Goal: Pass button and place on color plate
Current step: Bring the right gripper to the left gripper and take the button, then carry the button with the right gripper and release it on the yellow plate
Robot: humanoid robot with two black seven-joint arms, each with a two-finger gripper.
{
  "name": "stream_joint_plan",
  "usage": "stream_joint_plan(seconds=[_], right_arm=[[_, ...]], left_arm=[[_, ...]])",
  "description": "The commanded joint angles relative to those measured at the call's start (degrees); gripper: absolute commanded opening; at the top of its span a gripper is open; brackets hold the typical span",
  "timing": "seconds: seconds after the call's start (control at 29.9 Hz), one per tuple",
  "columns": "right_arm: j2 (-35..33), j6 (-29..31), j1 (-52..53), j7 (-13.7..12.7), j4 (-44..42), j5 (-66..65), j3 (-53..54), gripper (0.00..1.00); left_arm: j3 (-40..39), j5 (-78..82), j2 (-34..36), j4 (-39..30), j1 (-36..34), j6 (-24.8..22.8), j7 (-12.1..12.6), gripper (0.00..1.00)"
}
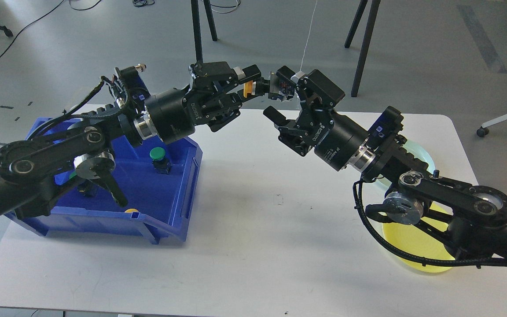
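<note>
My left gripper (pixel 250 84) is shut on a button (pixel 267 87) with a yellow cap and a black and metal body, held out in the air above the table's far edge. My right gripper (pixel 280 94) is open, its upper finger beside the button's far end and its lower finger below it. A yellow plate (pixel 416 248) lies at the front right, partly under my right arm. A pale green plate (pixel 421 152) lies behind it, mostly hidden by the arm.
A blue bin (pixel 178 193) stands on the left of the white table (pixel 258 229), under my left arm. It holds a green button (pixel 157 154) and a yellow one (pixel 131 210) at its front wall. Tripod legs stand on the floor behind.
</note>
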Motion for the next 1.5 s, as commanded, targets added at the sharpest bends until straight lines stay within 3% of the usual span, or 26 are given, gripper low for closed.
stream_joint_plan(seconds=[0.0, 0.13, 0.57, 0.64, 0.77, 0.9, 1.0, 1.07, 1.1, 1.17, 1.3, 1.47], right_arm=[[0.05, 0.07, 0.06, -0.01, -0.01, 0.00, -0.18, 0.76], [-0.12, 0.07, -0.12, -0.01, -0.01, 0.18, 0.61, 0.61], [-0.56, -0.37, -0.38, -0.01, -0.01, 0.44, 1.67, 0.45], [-0.56, -0.37, -0.38, -0.01, -0.01, 0.44, 1.67, 0.37], [-0.56, -0.28, -0.38, -0.01, -0.01, 0.35, 1.84, 0.10], [-0.65, -0.55, -0.38, -0.01, 0.07, 0.53, 1.84, 0.01], [-0.83, -0.72, -0.47, -0.01, 0.34, 0.97, 1.84, 0.00], [-0.91, -0.81, -0.47, -0.01, 0.25, 1.06, 1.93, 0.00], [-1.00, -0.81, -0.47, -0.01, 0.34, 1.06, 1.93, 0.00], [-1.35, -0.90, -0.64, -0.01, 0.34, 1.06, 1.93, 0.00], [-2.84, -0.90, -1.17, -0.01, 0.69, 1.14, 2.02, 0.00], [-5.57, -0.90, -4.06, -0.01, 1.83, 1.15, 5.00, 0.00]], left_arm=[[0.01, 0.00, 0.00, 0.00, 0.00, -0.06, 0.00, 0.06], [0.01, 0.00, 0.00, 0.00, 0.00, -0.06, 0.00, 0.06], [0.01, 0.00, 0.00, 0.00, 0.00, -0.15, 0.00, 0.06], [0.01, 0.00, 0.09, 0.00, 0.00, -0.23, 0.00, 0.06], [0.01, 0.00, 0.09, 0.08, 0.00, -0.85, 0.00, 0.06], [0.10, 0.09, 0.00, 0.17, 0.00, -0.85, 0.00, 0.10], [0.10, 0.09, 0.00, 0.17, 0.00, -0.68, 0.00, 0.19], [0.01, 0.09, -0.09, 0.17, 0.00, -0.41, 0.00, 0.31], [0.01, 0.00, -0.09, 0.17, 0.00, -0.41, 0.00, 0.39], [0.01, -0.26, -0.26, 0.26, 0.00, -0.32, 0.00, 0.67], [0.01, -2.28, -0.61, 1.05, 0.00, -0.76, 0.00, 0.78], [0.01, -2.55, -0.61, 1.05, 0.00, -0.76, 0.00, 0.80]])
